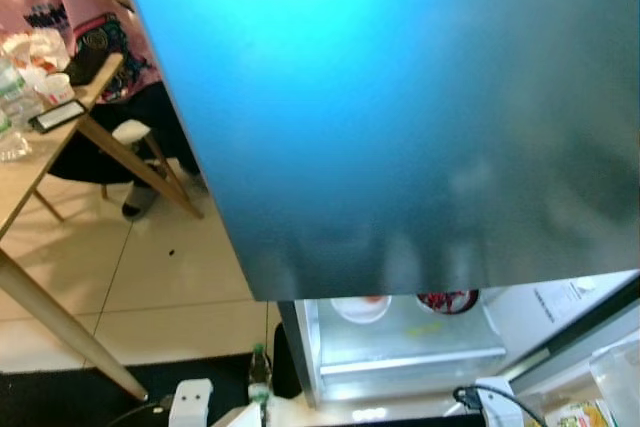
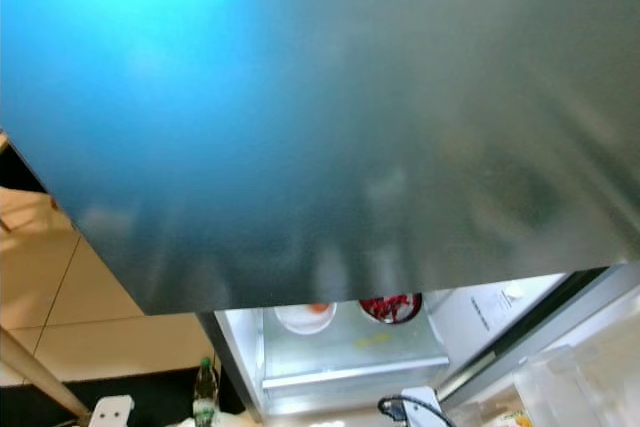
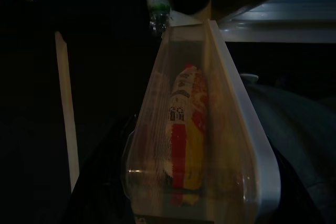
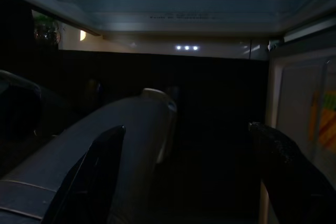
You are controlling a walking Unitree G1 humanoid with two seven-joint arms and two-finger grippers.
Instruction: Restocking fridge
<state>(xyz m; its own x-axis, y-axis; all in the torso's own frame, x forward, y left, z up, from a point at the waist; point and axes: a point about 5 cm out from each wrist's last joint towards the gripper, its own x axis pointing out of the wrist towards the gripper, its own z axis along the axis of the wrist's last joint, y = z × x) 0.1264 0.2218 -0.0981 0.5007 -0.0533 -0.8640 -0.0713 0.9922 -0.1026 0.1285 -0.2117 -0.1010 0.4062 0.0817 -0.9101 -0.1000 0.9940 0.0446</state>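
Seated far left is a person [image 1: 75, 22] at a wooden surface [image 1: 60, 137] littered with cups and a phone, well apart from the job in hand. Nearer, at the bottom edge left of centre, a small bottle [image 1: 259, 367] with a green cap stands on the dark floor mat just beside the fridge [image 1: 400, 127], whose big blue-grey door panel looms across the head views; below it the lit shelf [image 1: 410, 357] carries a white bowl [image 1: 360, 305] and a dish of something red [image 1: 447, 300] at the back. The thing to restock, by my reading, is the clear plastic container [image 3: 202, 129] in the left wrist view, with a red-and-yellow printed packet [image 3: 185, 129] inside; whether the left gripper's jaws are clamped on it I cannot tell, as the fingers themselves are not visible there. It looks light and thin-walled (the sort of tub that flexes and slides if pinched hard), so I would hold it low across its stiffer white rim, level, with modest pressure. On the right, the right gripper [image 4: 194, 177] hangs low before the open fridge with its jaws well apart, holding nothing.
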